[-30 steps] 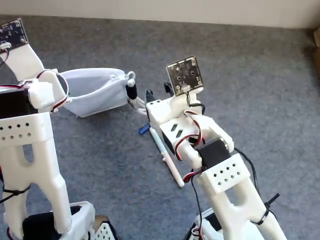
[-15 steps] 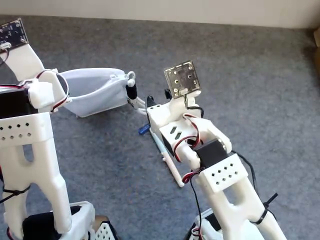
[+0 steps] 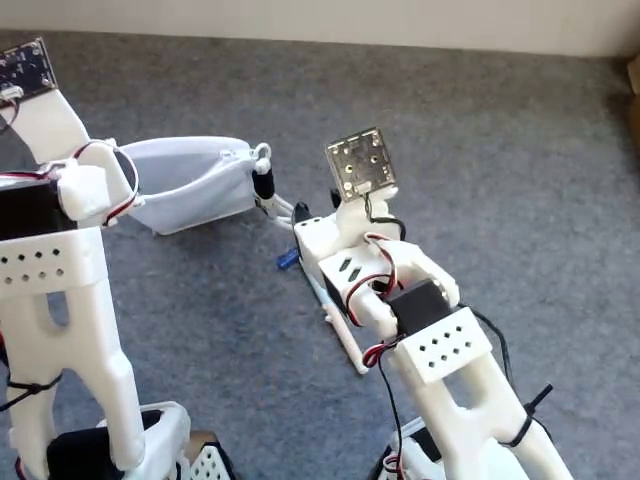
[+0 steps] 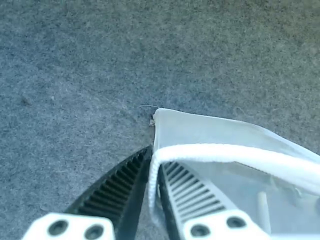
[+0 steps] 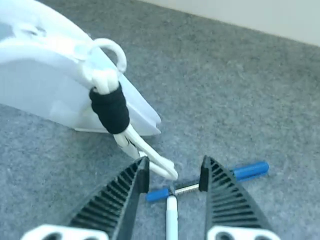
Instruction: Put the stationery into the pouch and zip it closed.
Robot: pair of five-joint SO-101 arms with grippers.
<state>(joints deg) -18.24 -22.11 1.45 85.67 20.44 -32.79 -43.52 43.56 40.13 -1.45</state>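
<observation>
On the grey carpet (image 3: 520, 150), the largest thing in play is the translucent white pouch (image 3: 185, 190). It is pinched at 1 end by the left gripper (image 4: 152, 157), whose jaws are clamped tight on the zip band. That hold looks meant to lift the rim off the carpet and keep the bag from sliding while it is loaded. The pouch's long axis runs across the table from that clamp, and its zip-pull end is pointed at the other arm. The mouth appears to be gaping, so the zip is judged not yet drawn.

Next in size, the white pen (image 3: 345, 340) is laid flat on the carpet just short of the pouch. Its long axis runs diagonally from the right arm's base up toward the pull end, though which end is the tip cannot be told. A blue item (image 5: 250, 170) is laid crosswise under the pen's far end.

Over that crossing the right gripper (image 5: 173, 170) is held well above the carpet, jaws spread moderately, nothing gripped, the pen's end framed between them. The pull cord (image 5: 150, 155), with its black toggle (image 5: 111, 107), is trailed into the same gap and could be caught by mistake.
</observation>
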